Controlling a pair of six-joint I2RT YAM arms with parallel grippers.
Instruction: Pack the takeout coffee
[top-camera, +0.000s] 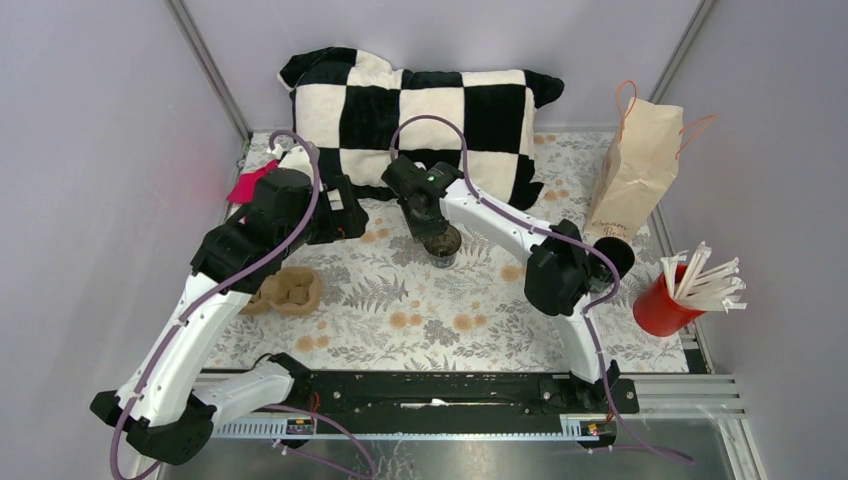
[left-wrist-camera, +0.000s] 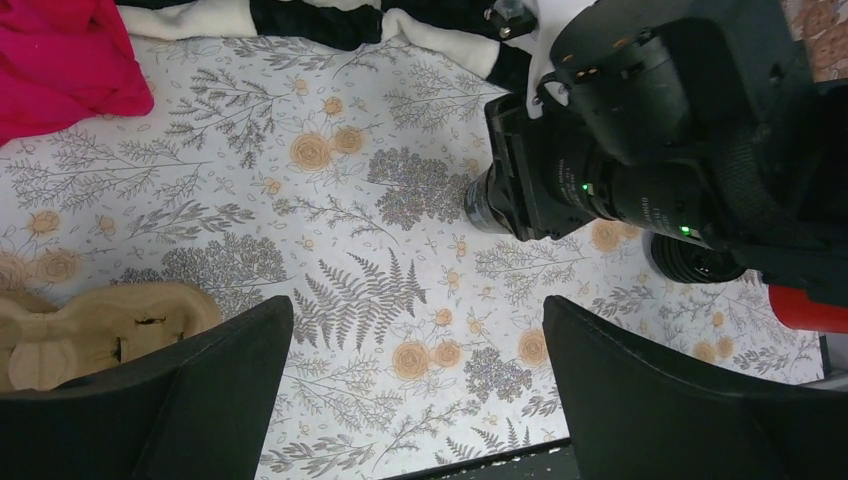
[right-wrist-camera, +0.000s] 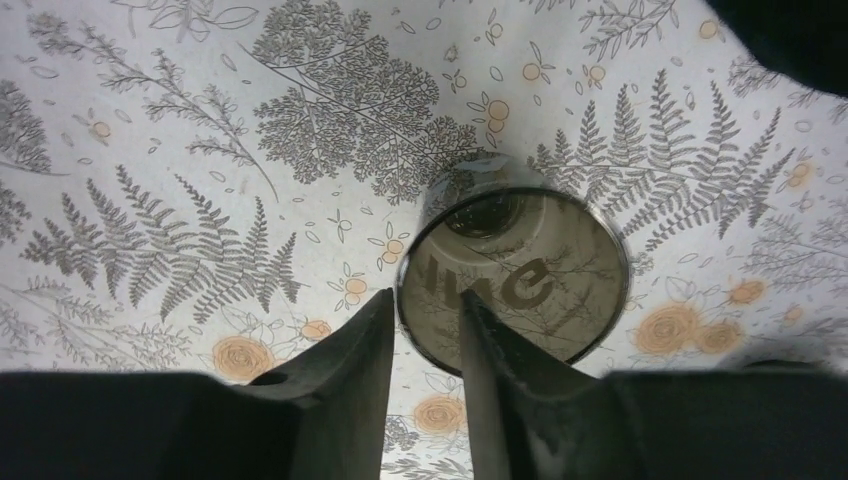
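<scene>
Right tool (right-wrist-camera: 425, 305) astride lettered cup (right-wrist-camera: 560, 290)

Premises present as a robotics laboratory test cell. Plain grey wall panels (top-camera: 100, 200) set in metal corner posts (top-camera: 207, 65) form a closed booth, and the left arm (top-camera: 190, 330) and right arm (top-camera: 585, 345) are bolted to a black rail (top-camera: 430, 395). The floral cloth (top-camera: 420, 310), checkered cushion (top-camera: 420, 110), paper bag (top-camera: 635, 170) and red cup of straws (top-camera: 660, 310) read as staged props.

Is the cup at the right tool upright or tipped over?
Upright: the small see-through plastic cup stands on the floral cloth, round mouth facing up.
</scene>
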